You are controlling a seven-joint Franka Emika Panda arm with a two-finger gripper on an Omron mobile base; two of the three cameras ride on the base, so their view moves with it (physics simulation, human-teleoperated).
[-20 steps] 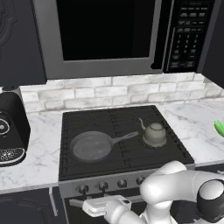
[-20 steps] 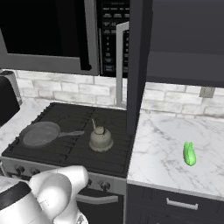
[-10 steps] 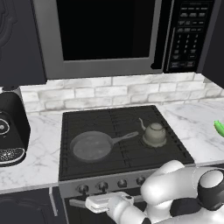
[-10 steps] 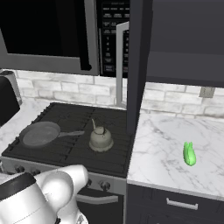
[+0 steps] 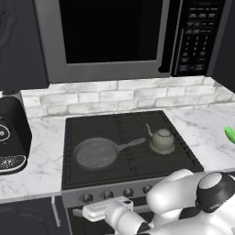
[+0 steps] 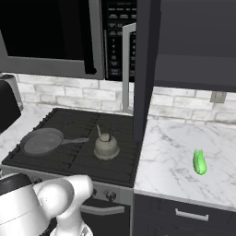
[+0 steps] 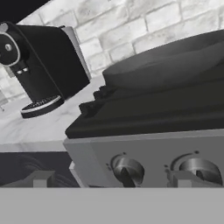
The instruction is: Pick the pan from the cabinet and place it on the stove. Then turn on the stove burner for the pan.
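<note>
The dark-grey pan (image 5: 95, 154) (image 6: 42, 140) lies on the front left burner of the black stove (image 5: 133, 170) (image 6: 78, 161), its handle pointing right toward the kettle. From the hand view the pan (image 7: 162, 66) sits on the grates above the silver knob panel. My gripper (image 5: 92, 212) (image 7: 111, 179) hangs low before that panel, open, with nothing between its fingertips (image 7: 41, 179); two knobs (image 7: 127, 169) lie just ahead. The cabinet (image 6: 193, 41) door (image 6: 145, 69) stands open over the stove's right edge.
A pale-grey kettle (image 5: 160, 140) (image 6: 106, 145) sits on the front right burner. A black coffee machine (image 5: 11, 135) (image 7: 39, 61) stands on the left counter. A microwave (image 5: 114, 36) hangs above the stove. A green item (image 6: 199, 161) lies on the right counter.
My hand has crept slightly up and left along the stove's front, closer to the knob row. The pan and kettle have not moved.
</note>
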